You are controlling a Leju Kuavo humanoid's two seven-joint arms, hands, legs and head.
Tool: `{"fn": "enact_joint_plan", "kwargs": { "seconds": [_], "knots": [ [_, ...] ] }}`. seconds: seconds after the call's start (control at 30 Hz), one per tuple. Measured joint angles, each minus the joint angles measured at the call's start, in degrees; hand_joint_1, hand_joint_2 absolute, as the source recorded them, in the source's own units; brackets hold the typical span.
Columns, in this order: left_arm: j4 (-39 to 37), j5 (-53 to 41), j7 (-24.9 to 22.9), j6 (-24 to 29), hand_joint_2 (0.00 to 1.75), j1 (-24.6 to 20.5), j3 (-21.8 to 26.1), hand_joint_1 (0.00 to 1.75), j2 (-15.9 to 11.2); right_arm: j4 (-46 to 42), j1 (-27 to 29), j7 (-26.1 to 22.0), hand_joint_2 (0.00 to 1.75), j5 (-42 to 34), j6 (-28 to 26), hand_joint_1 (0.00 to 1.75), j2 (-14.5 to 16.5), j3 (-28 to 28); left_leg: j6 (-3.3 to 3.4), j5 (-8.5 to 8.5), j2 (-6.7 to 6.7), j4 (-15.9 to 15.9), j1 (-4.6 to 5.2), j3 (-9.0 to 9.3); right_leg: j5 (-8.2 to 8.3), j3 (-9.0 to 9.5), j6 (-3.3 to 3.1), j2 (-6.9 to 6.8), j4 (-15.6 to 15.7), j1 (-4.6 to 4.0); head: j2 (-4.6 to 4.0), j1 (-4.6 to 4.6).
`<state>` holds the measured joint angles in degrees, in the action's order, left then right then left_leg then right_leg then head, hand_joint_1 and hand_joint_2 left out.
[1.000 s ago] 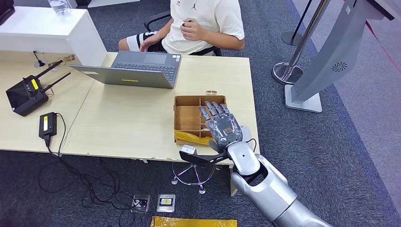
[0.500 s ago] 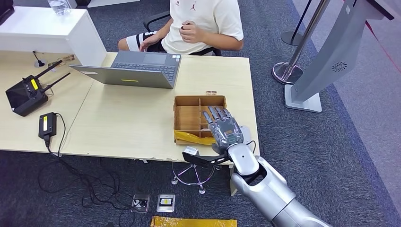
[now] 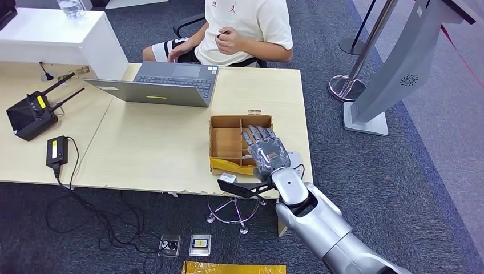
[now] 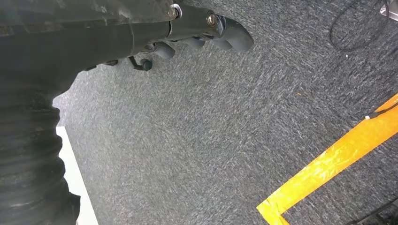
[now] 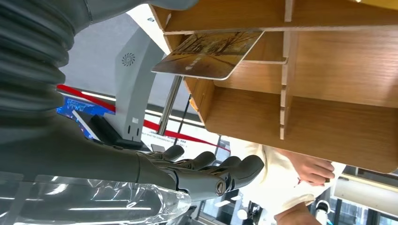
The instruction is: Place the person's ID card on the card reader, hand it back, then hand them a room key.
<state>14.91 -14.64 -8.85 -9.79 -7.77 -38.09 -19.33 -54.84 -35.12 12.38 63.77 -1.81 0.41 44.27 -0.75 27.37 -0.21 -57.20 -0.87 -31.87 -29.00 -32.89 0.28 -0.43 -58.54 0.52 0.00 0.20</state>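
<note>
My right hand (image 3: 265,149) hovers flat over the right-hand compartments of a divided wooden box (image 3: 225,142) near the table's front edge, fingers spread and holding nothing. In the right wrist view a room key card (image 5: 209,55) printed with trees leans in one compartment of the box (image 5: 338,103), apart from my fingers (image 5: 211,173). A white device with a cable (image 3: 295,160) lies on the table beside the hand, partly hidden. The person (image 3: 245,23) sits across the table with one hand (image 3: 225,39) raised at the chest, pinching something small. My left hand (image 4: 202,33) hangs over the carpet, holding nothing.
An open laptop (image 3: 165,83) sits in front of the person. A black controller with antennas (image 3: 31,114) and a black adapter (image 3: 57,149) lie at the left. A grey kiosk (image 3: 399,68) and a stanchion base (image 3: 345,87) stand on the carpet at the right.
My right hand slipped slightly lower, staying over the box. The person's raised hand shifted a little at the chest.
</note>
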Motion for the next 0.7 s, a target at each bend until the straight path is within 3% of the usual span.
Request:
{"fn": "enact_joint_plan", "kwargs": {
  "seconds": [0.23,0.43,0.57,0.7],
  "knots": [
    [0.0,0.0,0.0,-0.3,1.75,-0.1,-0.3,0.0,0.1,2.7,-0.7,-0.5,1.75,0.0,0.0,0.17,1.3,0.1,0.0,0.0,0.0,0.0,0.0,0.0,0.0,0.0,0.0,0.0,0.0,0.0,0.0,0.01],
    [0.0,0.0,-0.1,-0.4,1.75,-0.1,-0.3,0.0,0.2,4.3,-0.9,-0.7,1.75,0.2,0.0,0.38,1.8,0.1,0.0,0.0,0.0,0.0,0.0,0.0,0.0,0.0,0.0,-0.01,0.0,0.0,0.0,0.01],
    [0.0,0.0,-0.1,-0.4,1.75,-0.1,-0.3,0.0,0.2,5.1,-1.0,-0.7,1.75,0.5,-0.1,0.4,2.0,0.1,0.0,0.0,0.0,0.0,0.0,0.0,0.0,0.0,0.0,0.0,0.0,0.0,0.0,0.0],
    [0.0,-0.1,-0.1,-0.3,1.75,-0.1,-0.3,0.0,0.2,6.0,-1.2,-0.7,1.75,0.6,-0.1,0.79,2.2,0.1,0.0,0.0,0.01,0.0,0.0,0.0,0.0,0.0,0.0,0.0,0.0,0.0,0.0,0.01]
  ]
}}
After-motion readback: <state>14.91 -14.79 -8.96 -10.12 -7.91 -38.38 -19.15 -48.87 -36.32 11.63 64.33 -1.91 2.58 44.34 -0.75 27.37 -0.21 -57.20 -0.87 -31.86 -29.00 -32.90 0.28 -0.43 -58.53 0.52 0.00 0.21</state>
